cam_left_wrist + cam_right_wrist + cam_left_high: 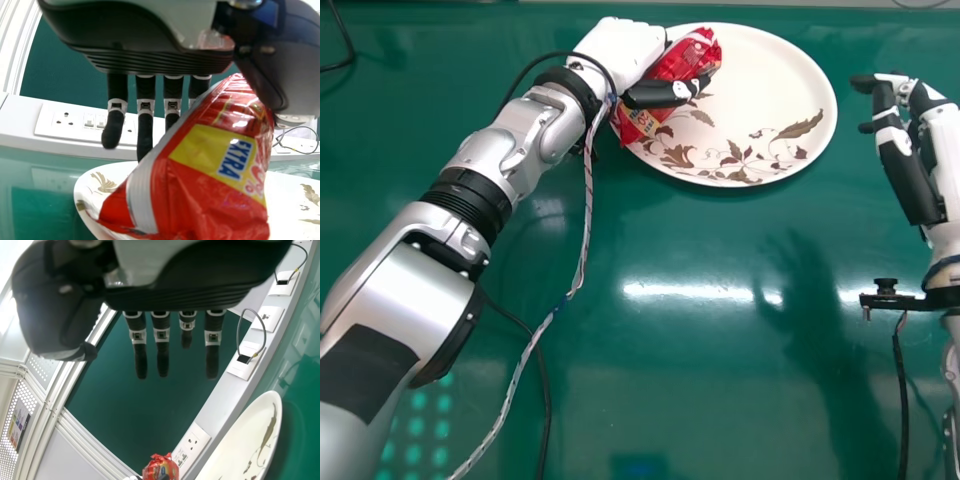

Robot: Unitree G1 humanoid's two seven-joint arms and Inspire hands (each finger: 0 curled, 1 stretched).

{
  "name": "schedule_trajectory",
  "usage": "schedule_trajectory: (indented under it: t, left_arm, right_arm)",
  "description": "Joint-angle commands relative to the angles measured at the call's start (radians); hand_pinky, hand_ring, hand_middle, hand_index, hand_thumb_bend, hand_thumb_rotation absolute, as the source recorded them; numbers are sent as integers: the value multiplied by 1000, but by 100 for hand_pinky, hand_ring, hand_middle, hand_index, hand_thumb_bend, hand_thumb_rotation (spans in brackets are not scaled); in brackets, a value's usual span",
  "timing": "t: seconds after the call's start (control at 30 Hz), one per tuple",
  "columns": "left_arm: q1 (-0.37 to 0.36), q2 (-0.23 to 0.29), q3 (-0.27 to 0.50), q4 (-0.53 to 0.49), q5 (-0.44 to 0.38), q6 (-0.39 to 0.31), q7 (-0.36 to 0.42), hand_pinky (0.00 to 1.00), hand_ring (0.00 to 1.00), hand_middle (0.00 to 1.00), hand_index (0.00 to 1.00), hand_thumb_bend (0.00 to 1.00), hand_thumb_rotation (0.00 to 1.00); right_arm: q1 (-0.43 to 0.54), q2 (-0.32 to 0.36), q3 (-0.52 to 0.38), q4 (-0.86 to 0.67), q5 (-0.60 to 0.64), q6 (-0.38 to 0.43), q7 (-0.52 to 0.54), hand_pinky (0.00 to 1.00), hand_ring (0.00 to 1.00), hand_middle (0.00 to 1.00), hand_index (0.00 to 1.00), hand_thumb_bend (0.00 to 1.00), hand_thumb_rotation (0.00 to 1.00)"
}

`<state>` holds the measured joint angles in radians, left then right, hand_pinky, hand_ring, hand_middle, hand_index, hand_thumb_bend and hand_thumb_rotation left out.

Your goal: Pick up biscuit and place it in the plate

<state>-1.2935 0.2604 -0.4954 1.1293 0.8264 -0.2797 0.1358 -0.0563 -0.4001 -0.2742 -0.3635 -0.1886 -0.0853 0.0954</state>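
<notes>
In the head view my left hand (655, 93) is over the left part of the white plate (760, 90), its thumb and fingers round the red biscuit packet (638, 118). The left wrist view has the packet (210, 185) between the thumb and the fingers of my left hand (145, 107), above the plate (92, 190). Whether the packet touches the plate, I cannot tell. My right hand (910, 150) is held apart to the right of the plate, open, with nothing in it. In the right wrist view my right hand (162, 335) has straight fingers.
A green table (700, 360) lies under the plate. Cables run along my left forearm and over the table. Behind the plate, a white strip with sockets (65, 120) borders the table. A black clamp (910, 300) is fixed at my right wrist.
</notes>
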Motion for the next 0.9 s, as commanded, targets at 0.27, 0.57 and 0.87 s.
schedule_trajectory:
  t: [0.27,0.57,0.87]
  left_arm:
    - [-24,1,-7,-8,-26,-72,110,26,43,48,49,49,0]
    - [-96,-46,-17,30,-32,-81,111,28,43,49,49,49,0]
    - [-153,-73,-55,102,-11,-52,117,34,41,50,51,49,0]
  right_arm:
    - [10,12,5,0,-11,12,-9,67,78,82,78,54,45]
    - [20,29,16,-30,-9,61,-8,69,78,82,79,52,34]
    - [60,22,0,-57,-48,71,-21,69,78,82,79,53,44]
